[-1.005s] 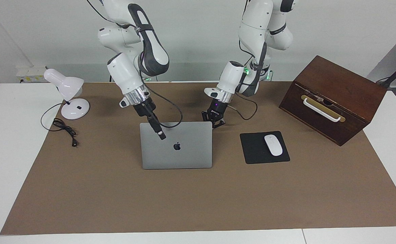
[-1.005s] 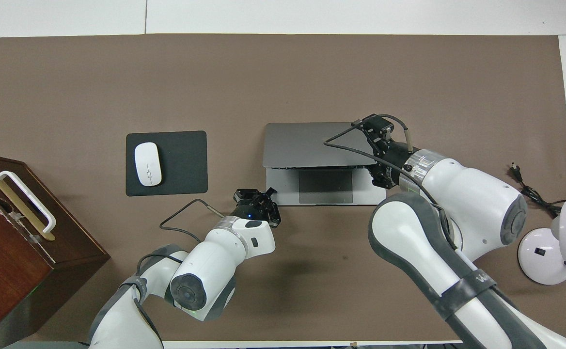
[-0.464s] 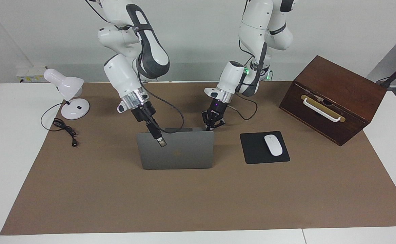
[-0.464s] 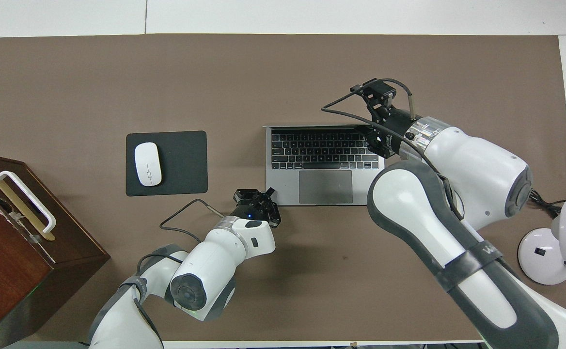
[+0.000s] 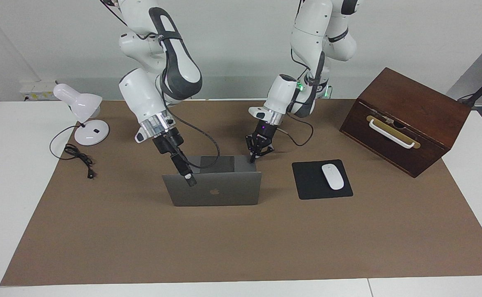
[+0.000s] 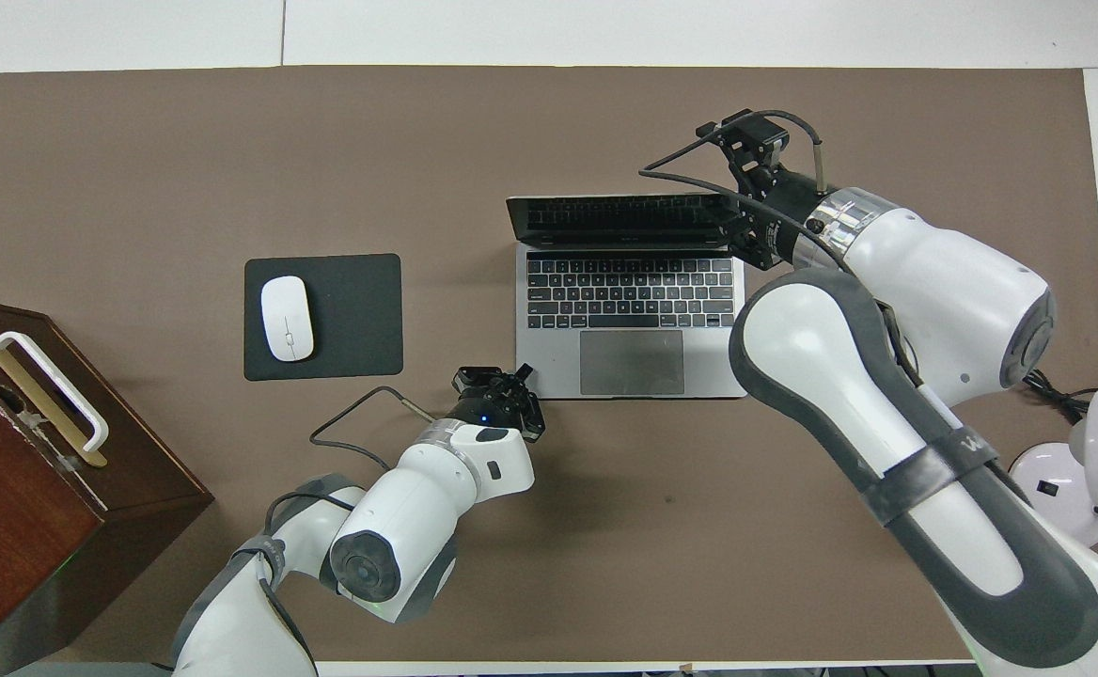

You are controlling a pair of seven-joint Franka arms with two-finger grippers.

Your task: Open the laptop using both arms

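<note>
The silver-grey laptop [image 5: 224,192] stands open at mid-table, its lid tipped back past upright with the apple logo turned away from the robots. Its black keyboard and grey trackpad [image 6: 631,362] show in the overhead view. My right gripper [image 5: 188,178] is at the lid's top edge, near the corner toward the right arm's end [image 6: 735,218]. My left gripper [image 5: 252,158] is shut, its tip down at the base's corner nearest the robots, toward the left arm's end [image 6: 523,374].
A black mouse pad [image 5: 307,181] with a white mouse [image 5: 332,176] lies beside the laptop toward the left arm's end. A brown wooden box [image 5: 406,119] with a white handle stands past it. A white desk lamp [image 5: 85,113] and its cord [image 5: 78,156] sit at the right arm's end.
The lid has swung up from a shallow angle to past upright, uncovering the keyboard. My right gripper went with the lid's edge, away from the robots. The left gripper has stayed put.
</note>
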